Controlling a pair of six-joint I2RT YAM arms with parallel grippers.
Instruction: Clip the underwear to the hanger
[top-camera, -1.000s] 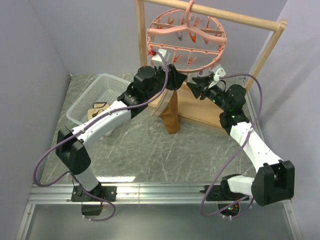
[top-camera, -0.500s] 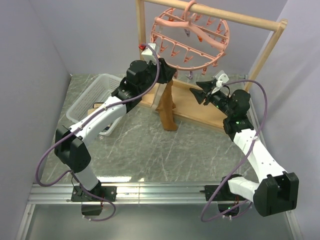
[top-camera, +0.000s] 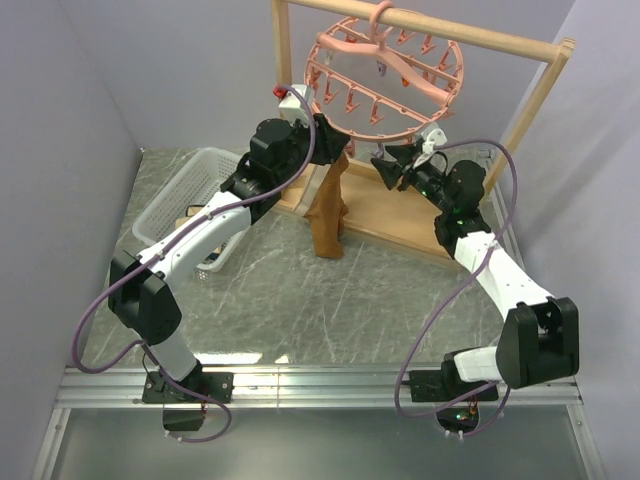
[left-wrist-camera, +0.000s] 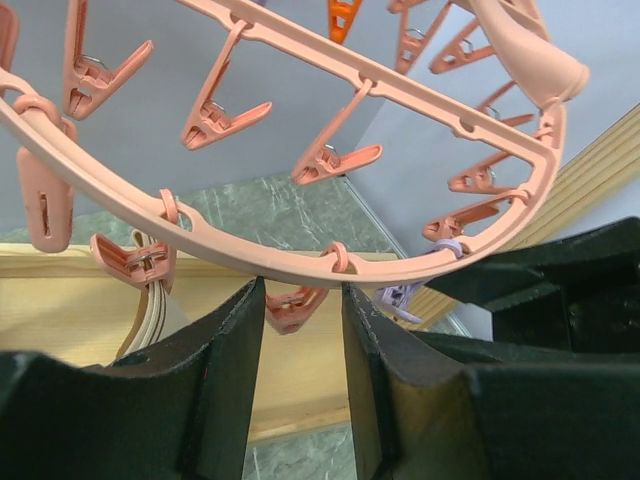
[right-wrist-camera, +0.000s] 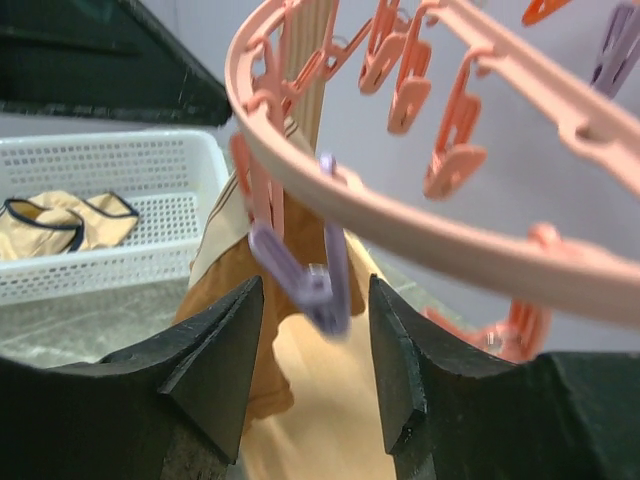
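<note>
Brown underwear (top-camera: 328, 215) hangs from the near-left rim of the pink hanger (top-camera: 340, 43). Its waistband is up at a clip and the rest dangles toward the counter (top-camera: 280, 300). Left fingers (left-wrist-camera: 225, 370) sit partly open at that rim with a pink clip (left-wrist-camera: 293, 305) between them; can't tell if they pinch it. Right fingers (right-wrist-camera: 215, 360) are spread either side of a lilac clip (right-wrist-camera: 300, 270), gripping nothing. A white basket (top-camera: 190, 180) stands off left.

txt/labels: none legible, any view
hanger (left-wrist-camera: 230, 255): no mark readable
basket (top-camera: 185, 190): no label readable
</note>
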